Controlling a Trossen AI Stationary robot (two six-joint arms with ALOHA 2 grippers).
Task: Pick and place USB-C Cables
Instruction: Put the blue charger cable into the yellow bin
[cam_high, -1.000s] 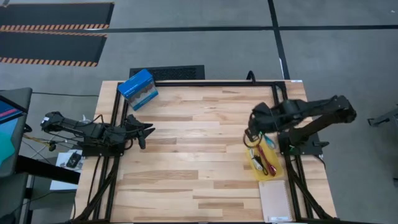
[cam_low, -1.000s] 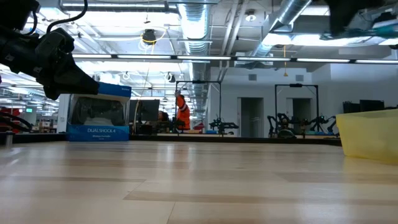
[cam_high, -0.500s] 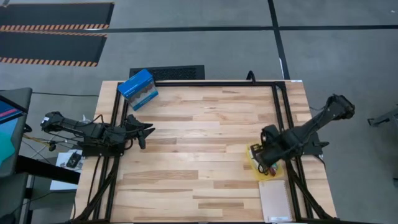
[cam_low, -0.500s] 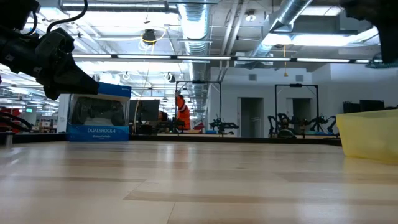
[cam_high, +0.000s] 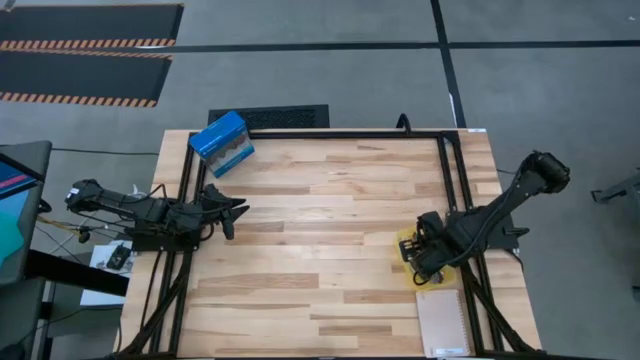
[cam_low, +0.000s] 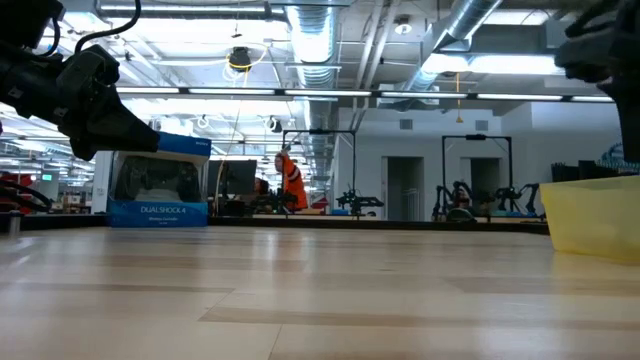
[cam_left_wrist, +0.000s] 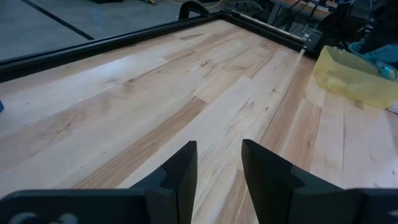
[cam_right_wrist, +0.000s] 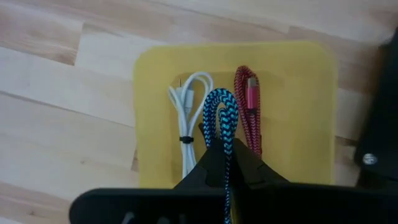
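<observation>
Since the earlier frame, the right gripper (cam_high: 424, 250) has dropped over the yellow tray (cam_high: 404, 244) at the bench's (cam_high: 320, 230) four o'clock. The left gripper (cam_high: 232, 209) waits apart at nine o'clock, with open boards between. From the right wrist, its fingers clamp the teal cable (cam_right_wrist: 221, 121) above the white cable (cam_right_wrist: 186, 121) and red cable (cam_right_wrist: 249, 112), the tray rim close around.

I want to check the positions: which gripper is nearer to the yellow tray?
The right gripper: it is directly above the yellow tray, shut on the teal-blue cable. The left gripper waits across the table, open, far from the tray.
</observation>
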